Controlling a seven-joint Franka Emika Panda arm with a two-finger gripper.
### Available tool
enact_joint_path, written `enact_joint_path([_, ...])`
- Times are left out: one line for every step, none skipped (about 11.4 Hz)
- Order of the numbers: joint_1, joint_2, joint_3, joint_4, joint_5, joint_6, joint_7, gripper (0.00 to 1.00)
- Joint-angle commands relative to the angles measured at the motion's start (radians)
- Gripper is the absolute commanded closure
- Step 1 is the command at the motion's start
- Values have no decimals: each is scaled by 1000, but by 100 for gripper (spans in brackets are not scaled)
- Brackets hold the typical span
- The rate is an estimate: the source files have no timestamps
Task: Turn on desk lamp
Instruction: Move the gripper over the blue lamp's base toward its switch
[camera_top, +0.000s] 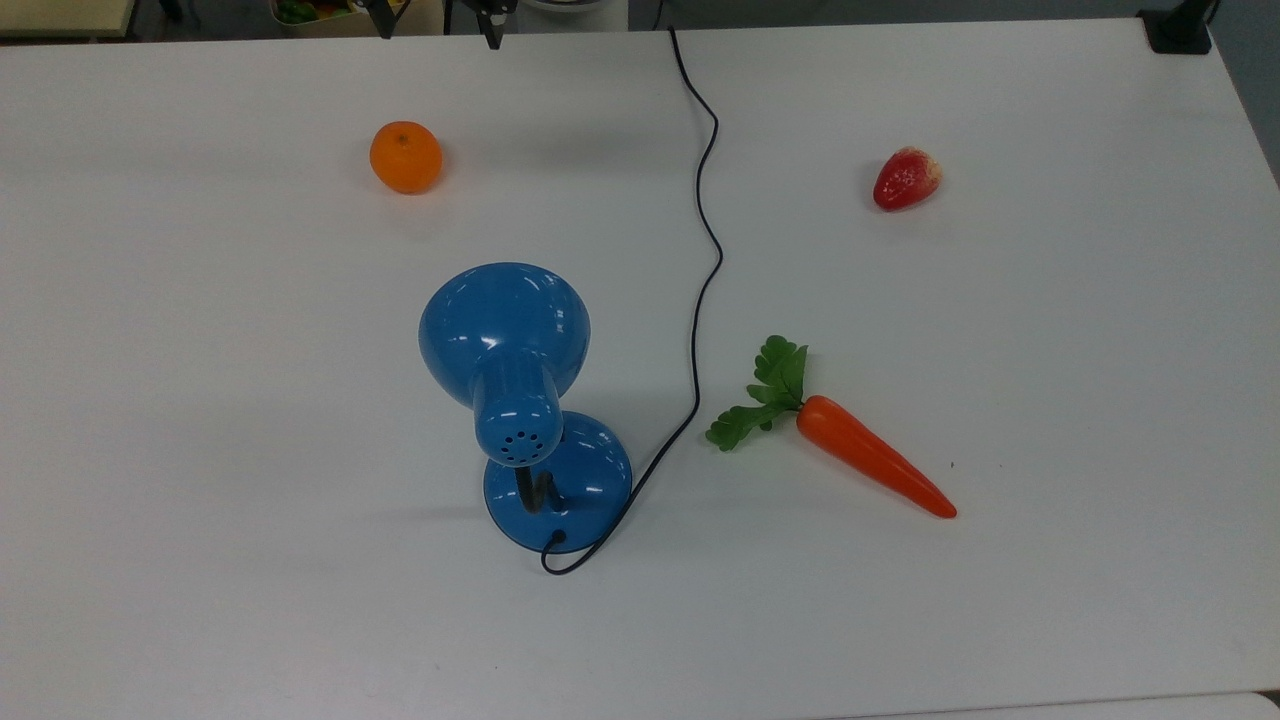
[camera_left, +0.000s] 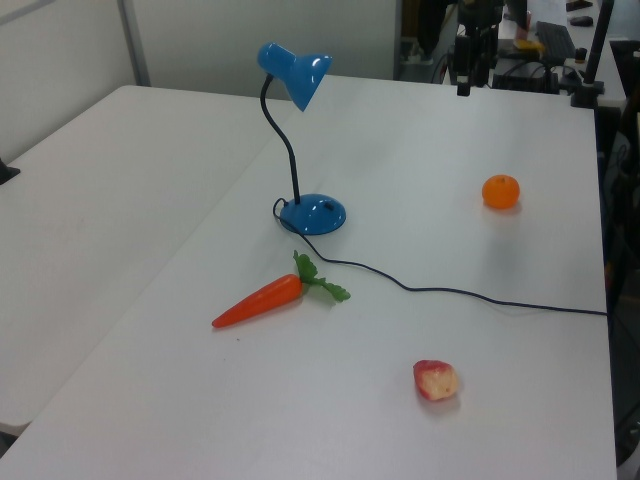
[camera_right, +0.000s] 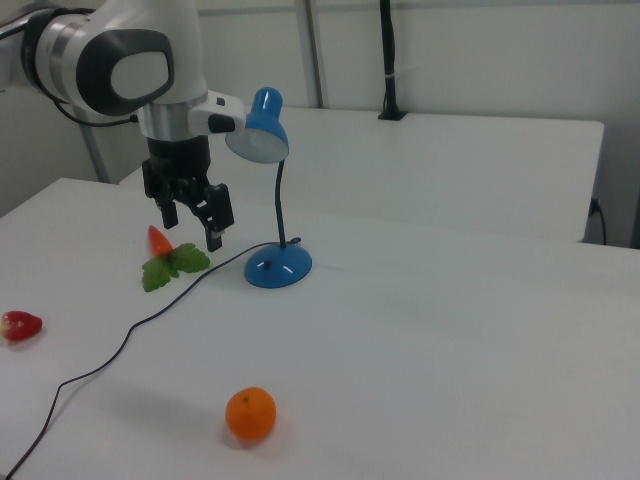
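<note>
At the far edge of the table (camera_top: 1000, 600) in the top view, the gripper (camera_right: 190, 218) hangs high with its fingers spread and empty, well apart from the lamp (camera_top: 525, 400). The lamp stands mid-table, toward the near side from the gripper. It is glossy blue and unlit, with a bent black neck; its round base (camera_right: 278, 268) carries a small dark spot, perhaps the switch.

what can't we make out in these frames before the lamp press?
- Lamp switch: a small dark spot on the base in the right view is too small to identify.
- Bulb: top view, hidden under the shade; whether it is lit cannot be told.
- Cord far end: top view, cut off at the table's far edge.
- Carrot body: right view, foreshortened behind its leaves.
</note>
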Motion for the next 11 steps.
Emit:
enact_joint_path([-12, 4, -4, 20, 6, -31, -60, 0])
enact_joint_path([-14, 6, -3, 20, 15, -25, -62, 0])
enact_joint_path([-14, 9, -4, 20, 38, -17, -73, 0])
enact_joint_path([-17, 29, -4, 44, 70, -7, -91, 0])
enact_joint_path([-32, 45, -4, 67, 103, -8, -98, 0])
enact_joint_path([-38, 53, -4, 70, 108, -4, -104, 0])
enact_joint_path([-38, 59, -4, 88, 102, -2, -108, 0])
enact_joint_path([-34, 85, -3, 102, 89, -3, -108, 12])
enact_joint_path([-31, 113, -2, 122, 89, -3, -108, 29])
enact_joint_path([-29, 128, -2, 138, 89, -2, -107, 51])
enact_joint_path([-29, 138, -1, 141, 91, 12, -107, 69])
